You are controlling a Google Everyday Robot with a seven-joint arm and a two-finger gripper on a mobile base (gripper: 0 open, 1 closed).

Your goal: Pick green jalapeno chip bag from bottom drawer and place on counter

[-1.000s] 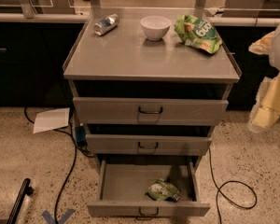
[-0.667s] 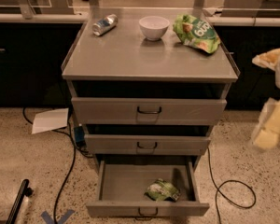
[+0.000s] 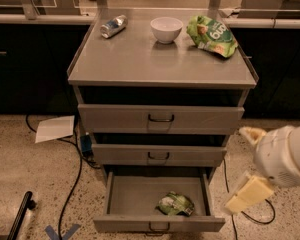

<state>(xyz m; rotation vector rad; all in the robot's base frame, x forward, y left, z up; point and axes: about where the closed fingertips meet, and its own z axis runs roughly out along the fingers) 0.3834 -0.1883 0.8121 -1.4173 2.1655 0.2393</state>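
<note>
The bottom drawer point(image 3: 135, 193) of the grey cabinet stands pulled out, and the green jalapeno chip bag point(image 3: 175, 204) lies flat on its floor, close to the front edge and right of the middle. The bag's long axis runs across the drawer, roughly along the front panel, with its right end angled a little toward the front right corner. My tool point(image 3: 257, 170) hangs outside the cabinet, off the drawer's right side and above its front right corner, over the speckled floor. The tool is apart. The bag sits to the left of the tool and lower in the view, apart from it, with the drawer's right wall between them. The middle drawer point(image 3: 120, 155) and the top drawer point(image 3: 115, 118) are pushed in. On the counter point(image 3: 150, 64), a white bowl point(image 3: 166, 29) sits near the back edge at the centre, a silver can point(image 3: 113, 26) lies on its side toward the back left corner, and a larger bright green bag point(image 3: 211, 35) rests toward the back right corner. A sheet of paper point(image 3: 55, 128) lies on the floor left of the cabinet.
</note>
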